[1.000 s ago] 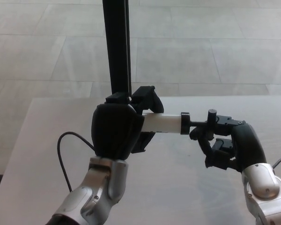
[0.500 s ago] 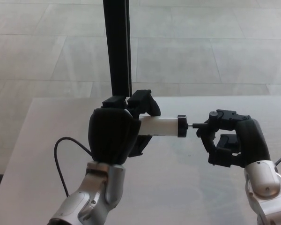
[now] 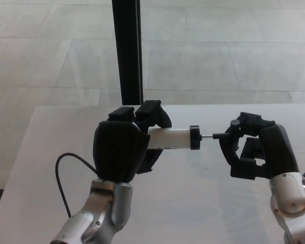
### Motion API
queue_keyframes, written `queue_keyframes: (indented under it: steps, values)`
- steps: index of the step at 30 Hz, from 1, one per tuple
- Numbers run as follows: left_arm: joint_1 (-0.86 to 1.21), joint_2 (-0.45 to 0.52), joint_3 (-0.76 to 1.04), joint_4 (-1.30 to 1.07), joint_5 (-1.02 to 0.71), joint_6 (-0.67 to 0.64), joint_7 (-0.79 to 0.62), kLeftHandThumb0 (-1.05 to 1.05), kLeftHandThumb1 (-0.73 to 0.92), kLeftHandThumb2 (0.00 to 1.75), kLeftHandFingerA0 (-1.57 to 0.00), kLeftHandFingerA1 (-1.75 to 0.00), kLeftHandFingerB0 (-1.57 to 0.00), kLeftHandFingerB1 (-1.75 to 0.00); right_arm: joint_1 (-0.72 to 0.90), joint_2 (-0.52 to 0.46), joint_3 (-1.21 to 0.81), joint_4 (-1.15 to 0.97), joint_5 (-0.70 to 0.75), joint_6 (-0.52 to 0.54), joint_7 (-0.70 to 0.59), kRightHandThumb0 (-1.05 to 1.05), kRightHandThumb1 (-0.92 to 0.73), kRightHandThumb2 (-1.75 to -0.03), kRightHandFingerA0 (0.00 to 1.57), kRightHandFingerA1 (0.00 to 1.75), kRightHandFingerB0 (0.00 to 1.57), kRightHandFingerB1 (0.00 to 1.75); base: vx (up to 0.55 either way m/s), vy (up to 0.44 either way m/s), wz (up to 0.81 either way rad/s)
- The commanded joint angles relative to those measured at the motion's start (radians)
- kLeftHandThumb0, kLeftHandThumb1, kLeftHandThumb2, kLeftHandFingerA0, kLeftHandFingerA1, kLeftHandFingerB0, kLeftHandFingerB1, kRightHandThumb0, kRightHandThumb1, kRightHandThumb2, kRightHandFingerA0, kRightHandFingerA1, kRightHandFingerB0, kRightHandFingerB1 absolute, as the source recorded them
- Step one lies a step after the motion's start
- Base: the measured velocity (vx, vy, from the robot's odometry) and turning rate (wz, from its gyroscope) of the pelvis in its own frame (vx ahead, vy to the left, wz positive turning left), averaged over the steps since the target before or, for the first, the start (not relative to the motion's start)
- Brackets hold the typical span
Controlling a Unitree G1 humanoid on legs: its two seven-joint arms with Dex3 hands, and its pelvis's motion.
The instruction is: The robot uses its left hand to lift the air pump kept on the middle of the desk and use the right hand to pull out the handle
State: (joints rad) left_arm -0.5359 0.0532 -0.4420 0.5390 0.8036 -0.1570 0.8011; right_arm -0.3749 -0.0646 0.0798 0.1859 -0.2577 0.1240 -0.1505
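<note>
My left hand (image 3: 123,152) is clamped on the white cylindrical air pump (image 3: 169,138) mid-frame, and my right hand (image 3: 254,150) pinches its small black handle (image 3: 229,133). Worried that thin rod (image 3: 207,136) bends if I pull off-axis, or the handle slips out.

An indoor test or demonstration space is indicated, more likely a lab or hall than a home. A floor of large pale grey stone-like tiles (image 3: 218,56) with thin joints is seen beyond the work surface. A plain, smooth white desk top (image 3: 193,203) is presented without domestic furnishings. A square black metal post (image 3: 127,51) is mounted upright behind the desk. A thin black cable (image 3: 63,173) is looped loosely along the robot's left arm.
</note>
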Motion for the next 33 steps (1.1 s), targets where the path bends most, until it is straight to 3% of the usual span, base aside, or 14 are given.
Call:
queue_keyframes:
  steps: [1, 4, 5, 7, 8, 15, 33]
  values:
    - [0.026, 0.041, 0.007, 0.000, 0.004, -0.013, -0.003, -0.08, 0.46, 1.22, -0.92, -1.74, -0.76, -1.55, -0.007, -0.040, -0.029, -0.022, 0.001, -0.007, 0.008, -0.20, -0.42, -1.20, 0.97, 1.75, 0.82, 1.64, 0.00, 0.000, 0.00]
    - [0.043, 0.066, 0.008, -0.001, 0.006, -0.023, 0.003, -0.10, 0.46, 1.19, -0.88, -1.73, -0.80, -1.57, 0.003, -0.074, -0.042, -0.021, -0.004, -0.038, 0.015, -0.17, -0.42, -1.17, 0.96, 1.75, 0.83, 1.63, 0.00, 0.000, 0.00]
    - [0.046, 0.072, 0.008, -0.001, 0.010, -0.019, -0.001, -0.14, 0.52, 1.25, -1.01, -1.75, -0.81, -1.55, 0.004, -0.078, -0.047, -0.024, 0.001, -0.033, 0.022, -0.16, -0.44, -1.16, 0.94, 1.75, 0.81, 1.64, 0.00, 0.000, 0.00]
    - [0.050, 0.079, 0.008, 0.003, 0.011, -0.022, 0.007, -0.11, 0.50, 1.29, -1.01, -1.75, -0.82, -1.54, 0.006, -0.087, -0.052, -0.028, 0.003, -0.025, 0.028, -0.18, -0.47, -1.10, 0.93, 1.75, 0.79, 1.63, 0.00, 0.000, 0.00]
    - [0.053, 0.085, 0.008, 0.003, 0.014, -0.023, 0.011, -0.09, 0.43, 1.23, -0.89, -1.73, -0.81, -1.58, 0.008, -0.092, -0.057, -0.031, 0.008, -0.027, 0.032, -0.18, -0.47, -1.08, 0.93, 1.75, 0.79, 1.63, 0.00, 0.000, 0.00]
    - [0.085, 0.121, 0.013, 0.001, 0.010, -0.038, 0.022, -0.09, 0.46, 1.19, -0.91, -1.74, -0.76, -1.55, 0.007, -0.105, -0.079, -0.055, 0.015, 0.039, 0.068, -0.19, -0.49, -0.98, 0.89, 1.75, 0.76, 1.63, 0.00, 0.000, 0.00]
    - [0.178, 0.183, 0.052, -0.022, -0.007, -0.070, 0.003, -0.11, 0.48, 1.20, -0.84, -1.75, -0.74, -1.65, 0.011, -0.103, -0.110, -0.051, 0.022, 0.029, 0.066, -0.19, -0.46, -1.05, 0.91, 1.75, 0.78, 1.63, 0.00, 0.000, 0.00]
